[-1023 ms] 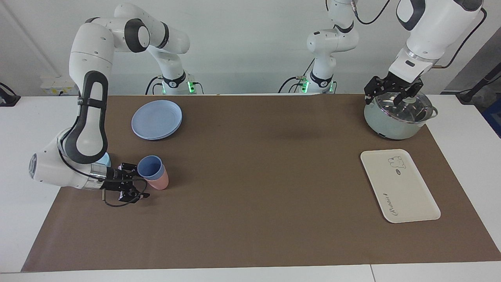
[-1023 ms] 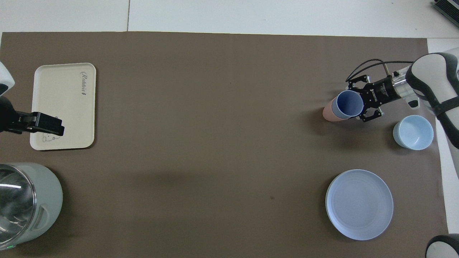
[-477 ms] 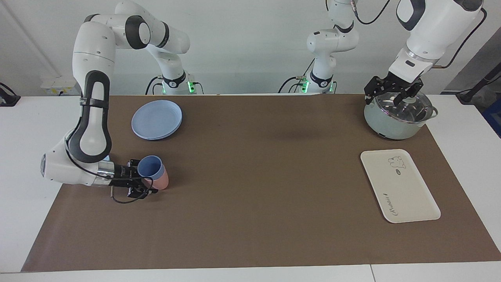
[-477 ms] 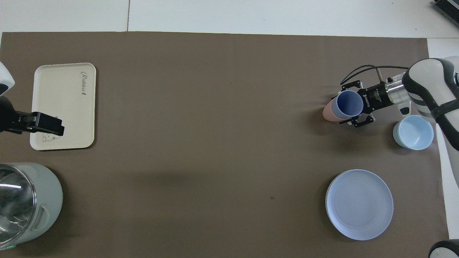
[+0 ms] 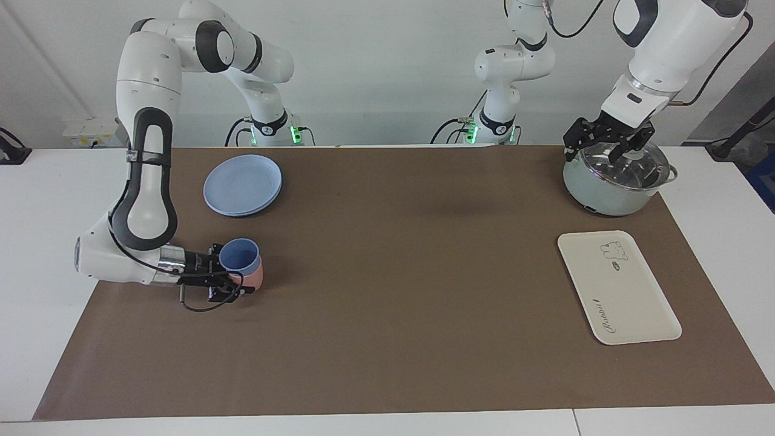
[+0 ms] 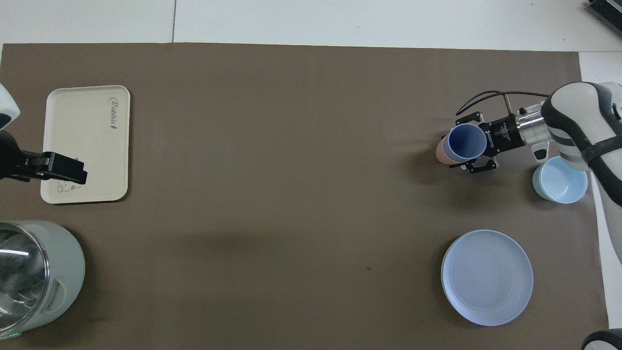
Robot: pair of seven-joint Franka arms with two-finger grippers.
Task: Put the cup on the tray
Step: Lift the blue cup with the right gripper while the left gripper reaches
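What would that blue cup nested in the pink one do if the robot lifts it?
The blue cup looks like thin matte plastic, so probably light and stiff. It sits nested in the pink cup, and both taper, so the pink one might cling and come up too. The right gripper grips low at the stack, so which cup it holds is unclear.
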